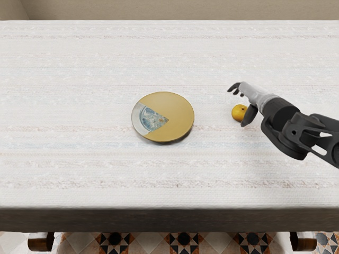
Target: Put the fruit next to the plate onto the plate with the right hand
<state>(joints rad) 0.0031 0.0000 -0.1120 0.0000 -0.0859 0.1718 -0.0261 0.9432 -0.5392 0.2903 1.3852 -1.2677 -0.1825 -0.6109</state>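
Head view. A gold plate [177, 108] with a blue-grey wedge pattern on its left part is sitting near the middle of the pale table [79, 74]. A small yellow-orange fruit [239, 111] is lying on the table to the right of the plate, apart from its rim, with bare cloth between them. The fruit is looking nearly round, so no long axis is telling here; the kind of fruit is too small to name.

The right hand [248, 98] is extending from the dark forearm at the picture's right edge and is hovering right at the fruit. The fruit is lying on the plate side of the hand and slightly below the palm in the picture. The upper fingers [233, 89] are splaying out above and beyond the fruit. One dark digit is hanging down just beside the fruit's right flank; whether it is touching cannot be told. The hand is spread and holding nothing, and no grasp is showing yet.

The left arm is not showing, so the right hand is the only one near the fruit. Judgement: the next move is calling for a closing of the fingers around the fruit, then a carry leftward to the plate.
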